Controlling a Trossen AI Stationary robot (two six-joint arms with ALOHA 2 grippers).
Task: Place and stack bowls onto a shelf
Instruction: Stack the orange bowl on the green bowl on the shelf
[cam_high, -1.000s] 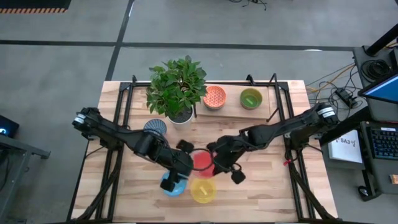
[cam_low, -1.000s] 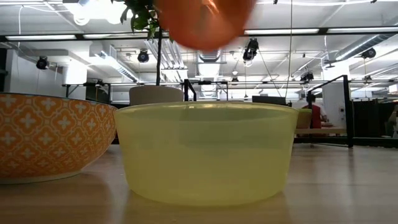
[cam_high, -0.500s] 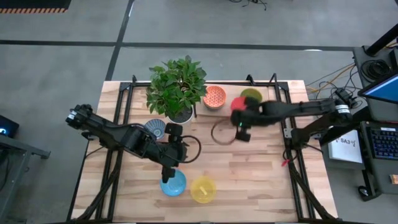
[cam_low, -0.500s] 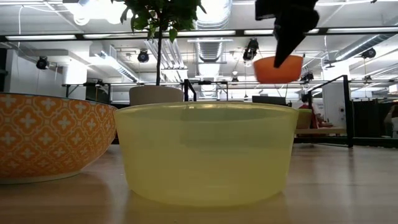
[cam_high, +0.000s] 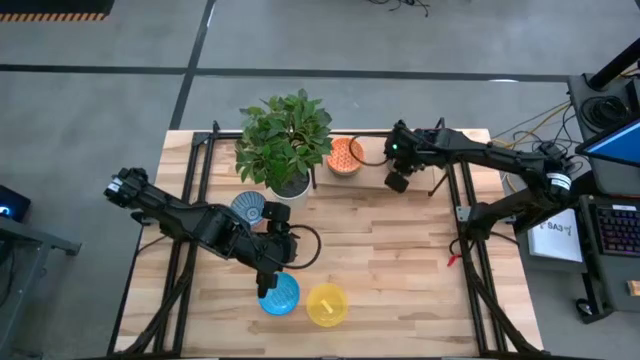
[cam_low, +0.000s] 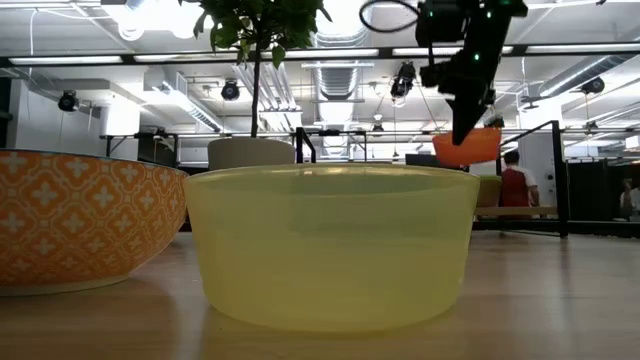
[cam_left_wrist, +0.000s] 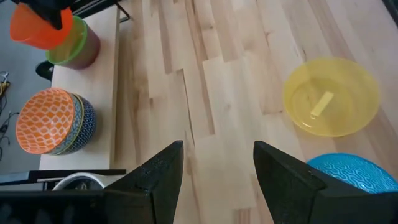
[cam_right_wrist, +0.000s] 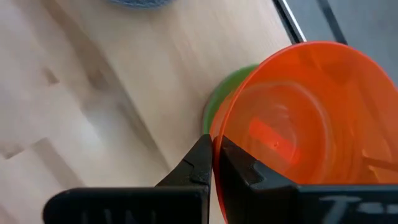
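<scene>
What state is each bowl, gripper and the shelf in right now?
Red bowl: pinched by its rim, held tilted over the green bowl.
Green bowl: on the shelf, upright.
Orange patterned bowl: on the shelf, nested in a blue patterned bowl.
Yellow bowl: on the table, upright.
Blue bowl: on the table.
Right gripper: shut on the red bowl.
Left gripper: open, empty.
Shelf: holds two stacks.

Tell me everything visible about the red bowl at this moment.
The red bowl is plain, glossy and slightly translucent, plastic by its look, appearing orange-red. The right pincer pinches its rim between closed fingers and holds it tilted in the air, just above the green bowl on the shelf. Whether the two bowls already touch cannot be told. It looks empty inside.
</scene>
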